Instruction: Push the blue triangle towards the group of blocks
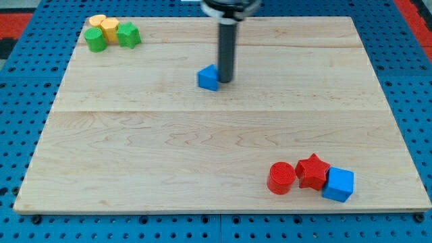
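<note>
The blue triangle (208, 78) lies on the wooden board (202, 148), above the middle toward the view's top. My tip (225, 81) stands right against the triangle's right side, touching or nearly touching it. A group of blocks sits at the view's top left: a green cylinder (96, 40), a yellow block (98, 21), a second yellow block (109, 28) and a green star-like block (128, 35). Another group sits at the bottom right: a red cylinder (281, 178), a red star (312, 171) and a blue cube (338, 184).
The board lies on a blue perforated table (27, 81). A red strip (413, 13) shows at the view's top right corner. The arm's dark rod (226, 47) comes down from the top middle.
</note>
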`<state>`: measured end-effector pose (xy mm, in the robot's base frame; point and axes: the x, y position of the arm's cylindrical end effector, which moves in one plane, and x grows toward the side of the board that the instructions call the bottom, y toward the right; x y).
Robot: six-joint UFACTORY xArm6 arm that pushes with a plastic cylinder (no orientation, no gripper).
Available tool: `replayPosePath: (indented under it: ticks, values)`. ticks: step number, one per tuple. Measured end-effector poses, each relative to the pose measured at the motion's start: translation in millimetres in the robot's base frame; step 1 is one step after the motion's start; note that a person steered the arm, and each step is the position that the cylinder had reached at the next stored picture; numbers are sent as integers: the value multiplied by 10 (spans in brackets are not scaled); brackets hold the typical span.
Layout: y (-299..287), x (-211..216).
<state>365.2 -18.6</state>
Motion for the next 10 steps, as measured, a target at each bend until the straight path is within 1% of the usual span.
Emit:
replayPosePath:
  ticks: [1, 3, 4, 5, 6, 7, 9, 10]
  values:
    - [-536, 0]
    - [-1167, 169]
    - [-1502, 185]
    - [-1711, 199]
    - [-1739, 352]
    - [-1849, 330]
    - [-1999, -561]
    - [-2051, -655]
